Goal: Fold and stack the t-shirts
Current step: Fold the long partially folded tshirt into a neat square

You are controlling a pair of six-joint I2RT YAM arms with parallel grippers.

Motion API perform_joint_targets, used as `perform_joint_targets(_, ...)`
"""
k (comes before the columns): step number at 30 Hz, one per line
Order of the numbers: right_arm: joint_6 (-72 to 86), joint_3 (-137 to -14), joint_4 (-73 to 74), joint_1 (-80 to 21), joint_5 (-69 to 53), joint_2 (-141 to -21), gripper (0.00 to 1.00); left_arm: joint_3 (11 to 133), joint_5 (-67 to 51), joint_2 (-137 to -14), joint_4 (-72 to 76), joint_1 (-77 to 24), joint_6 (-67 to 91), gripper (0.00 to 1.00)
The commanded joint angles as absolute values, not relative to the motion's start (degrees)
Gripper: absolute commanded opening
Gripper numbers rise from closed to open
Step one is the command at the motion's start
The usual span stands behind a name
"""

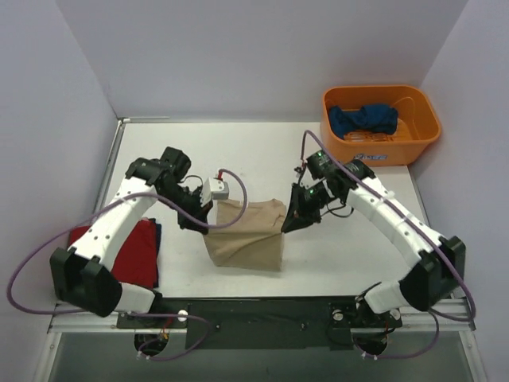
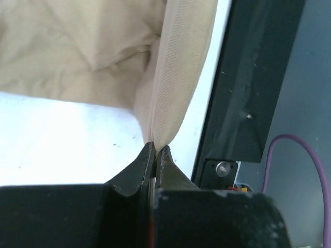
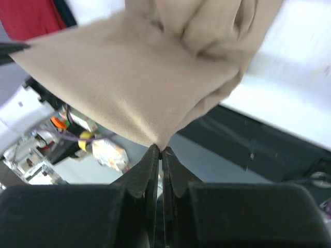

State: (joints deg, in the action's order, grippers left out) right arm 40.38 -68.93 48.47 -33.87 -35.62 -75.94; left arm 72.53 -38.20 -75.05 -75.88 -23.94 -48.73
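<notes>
Four t-shirts. One tan t-shirt [image 1: 246, 237], centre, pinched by left gripper [image 2: 156, 148] and right gripper [image 3: 159, 150]. One red t-shirt [image 1: 134, 253], near left, on top of another dark blue one. One dark blue t-shirt [image 1: 362, 119] in far-right bin [image 1: 413, 143].

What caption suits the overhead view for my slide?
The left gripper and right gripper pinch opposite corners of the tan t-shirt; a red shirt lies left, a blue shirt in the orange bin.
</notes>
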Motion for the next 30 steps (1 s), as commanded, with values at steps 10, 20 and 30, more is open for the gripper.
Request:
perform_joint_targets(10, 24.08, -95.08, 51.68, -18.55, -29.10, -109.50, 0.00, 95.51, -34.10, -107.90, -64.34, -15.91, -34.72, 0.00)
perform_joint_targets(20, 27.42, -100.89, 47.73, -16.00, -27.16, -121.54, 0.00, 106.78, -29.72, -123.04, -60.05, -15.91, -29.01, 0.02)
perform_joint_targets(30, 25.06, -105.74, 46.23, -14.77, -21.01, -121.32, 0.47, 110.30, -29.44, -124.20, -47.81, -12.84, -13.81, 0.53)
